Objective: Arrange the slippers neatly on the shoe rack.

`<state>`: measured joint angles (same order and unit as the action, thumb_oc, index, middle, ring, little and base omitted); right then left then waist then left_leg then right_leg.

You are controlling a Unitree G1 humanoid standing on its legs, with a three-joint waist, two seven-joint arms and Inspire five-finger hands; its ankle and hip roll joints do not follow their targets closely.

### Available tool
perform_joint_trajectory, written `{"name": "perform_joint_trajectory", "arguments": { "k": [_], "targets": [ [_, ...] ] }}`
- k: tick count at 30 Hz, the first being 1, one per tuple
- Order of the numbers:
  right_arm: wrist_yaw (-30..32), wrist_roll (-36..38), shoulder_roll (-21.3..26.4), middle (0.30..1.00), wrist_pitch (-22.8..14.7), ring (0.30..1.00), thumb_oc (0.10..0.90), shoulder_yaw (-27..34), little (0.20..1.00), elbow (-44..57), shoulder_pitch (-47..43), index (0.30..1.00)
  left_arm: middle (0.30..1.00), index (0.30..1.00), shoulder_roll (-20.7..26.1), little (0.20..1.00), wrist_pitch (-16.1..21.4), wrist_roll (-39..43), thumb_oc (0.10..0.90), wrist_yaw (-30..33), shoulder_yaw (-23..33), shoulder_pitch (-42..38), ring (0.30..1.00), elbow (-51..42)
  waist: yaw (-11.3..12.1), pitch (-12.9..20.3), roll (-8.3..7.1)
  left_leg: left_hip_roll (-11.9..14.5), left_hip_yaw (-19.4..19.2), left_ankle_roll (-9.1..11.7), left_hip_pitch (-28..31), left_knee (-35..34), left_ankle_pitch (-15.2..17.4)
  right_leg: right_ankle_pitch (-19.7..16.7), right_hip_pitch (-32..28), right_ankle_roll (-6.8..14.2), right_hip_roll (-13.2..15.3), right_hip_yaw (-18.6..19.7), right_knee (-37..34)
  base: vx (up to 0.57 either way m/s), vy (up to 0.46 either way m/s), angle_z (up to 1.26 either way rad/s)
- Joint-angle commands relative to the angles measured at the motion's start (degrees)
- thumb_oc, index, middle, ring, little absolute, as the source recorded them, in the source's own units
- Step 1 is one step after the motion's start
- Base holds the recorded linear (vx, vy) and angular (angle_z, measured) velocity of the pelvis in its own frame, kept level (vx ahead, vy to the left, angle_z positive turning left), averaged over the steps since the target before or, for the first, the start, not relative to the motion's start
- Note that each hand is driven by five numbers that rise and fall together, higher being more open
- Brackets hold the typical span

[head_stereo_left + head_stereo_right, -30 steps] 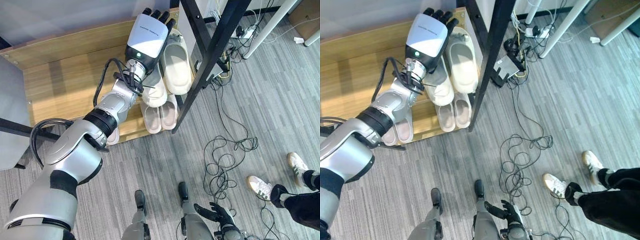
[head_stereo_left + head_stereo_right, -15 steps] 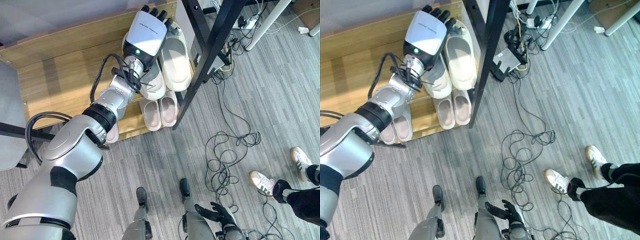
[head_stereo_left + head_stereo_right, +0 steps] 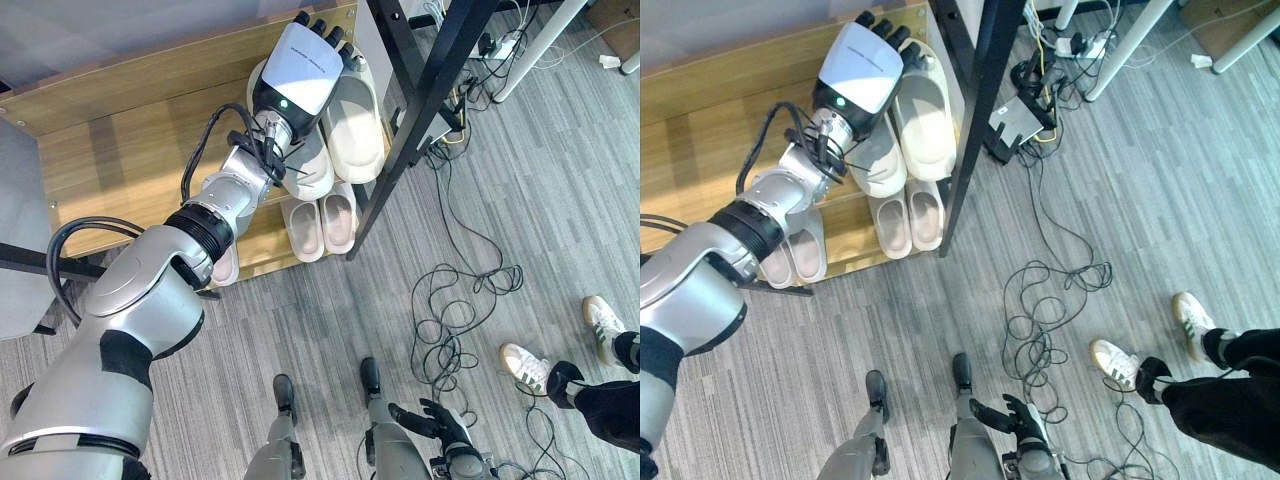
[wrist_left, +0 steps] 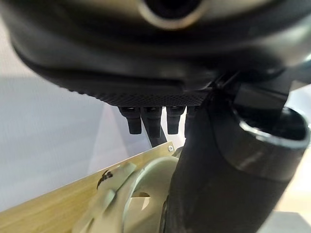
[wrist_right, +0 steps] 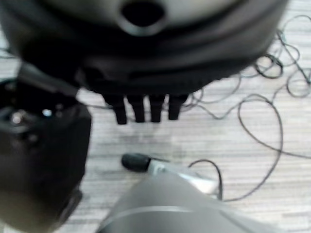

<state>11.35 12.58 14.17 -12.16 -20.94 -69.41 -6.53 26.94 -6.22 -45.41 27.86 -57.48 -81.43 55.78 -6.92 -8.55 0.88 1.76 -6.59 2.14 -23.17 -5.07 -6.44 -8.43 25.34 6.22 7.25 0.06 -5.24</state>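
My left hand (image 3: 303, 66) hovers just above a cream slipper (image 3: 311, 172) on the top shelf of the wooden shoe rack (image 3: 120, 150). Its fingers (image 4: 151, 122) are fairly straight and reach past the slipper's far end (image 4: 146, 194). The matching cream slipper (image 3: 353, 122) sits right beside it, touching. On the shelf below stands a pale pink pair (image 3: 321, 222), and another pale slipper (image 3: 225, 266) peeks out under my forearm. My right hand (image 3: 436, 423) hangs low near the floor with relaxed fingers (image 5: 145, 109) and holds nothing.
A black slanted frame post (image 3: 418, 104) stands right next to the rack's right end. Loose cables (image 3: 455, 300) loop over the grey floor, with a power strip (image 3: 497, 46) beyond. A person's white shoes (image 3: 531, 366) are at the lower right.
The view has shifted a little. My left hand has edged slightly to the right above the cream slipper; the slippers stay where they were.
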Motion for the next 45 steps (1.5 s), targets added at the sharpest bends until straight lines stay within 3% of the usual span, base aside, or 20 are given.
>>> {"name": "perform_joint_trajectory", "arguments": {
  "k": [1,14,29,45],
  "targets": [
    [-0.09,0.71,2.81,0.900,0.16,0.900,0.800,0.53,0.900,-1.10,1.33,0.900,0.900,0.900,0.85,0.900,-0.40,-0.96,0.800,2.06,4.38,-9.71,0.900,3.11,0.96,-0.67,0.33,-3.88,2.56,-0.66,-1.27,0.07,1.74,0.68,2.13,3.97,-0.89,0.66,1.15,0.00,0.000,0.00],
    [-0.02,-0.55,2.29,0.900,1.02,0.900,0.800,0.22,0.900,-1.24,1.60,0.900,0.900,0.900,-1.56,0.900,-0.88,1.37,0.800,1.92,9.53,-6.10,0.900,1.17,1.62,-0.67,0.21,-3.90,2.90,-0.71,-0.90,0.07,1.64,1.03,1.65,3.56,-0.99,0.38,1.39,0.00,-0.003,0.01],
    [0.22,-0.69,2.44,0.900,1.03,0.900,0.800,-0.19,0.900,-1.65,1.05,0.900,0.900,0.900,-0.86,0.900,-1.93,-1.48,0.800,1.39,7.66,-5.82,0.900,3.23,1.82,-0.39,0.12,-3.71,3.14,-0.69,-0.94,0.07,1.50,1.19,1.81,3.49,-1.04,0.16,1.56,0.00,0.000,0.00],
    [0.20,-1.37,1.93,0.900,1.73,0.900,0.800,0.42,0.900,-1.19,1.05,0.900,0.900,0.900,-0.35,0.900,-1.11,-0.70,0.800,0.92,11.29,0.19,0.900,-2.33,2.59,-0.43,-0.53,-3.78,3.53,-0.89,0.44,0.07,1.60,2.25,0.45,3.40,-1.10,-0.11,2.65,0.00,0.000,0.00]
  ]
}}
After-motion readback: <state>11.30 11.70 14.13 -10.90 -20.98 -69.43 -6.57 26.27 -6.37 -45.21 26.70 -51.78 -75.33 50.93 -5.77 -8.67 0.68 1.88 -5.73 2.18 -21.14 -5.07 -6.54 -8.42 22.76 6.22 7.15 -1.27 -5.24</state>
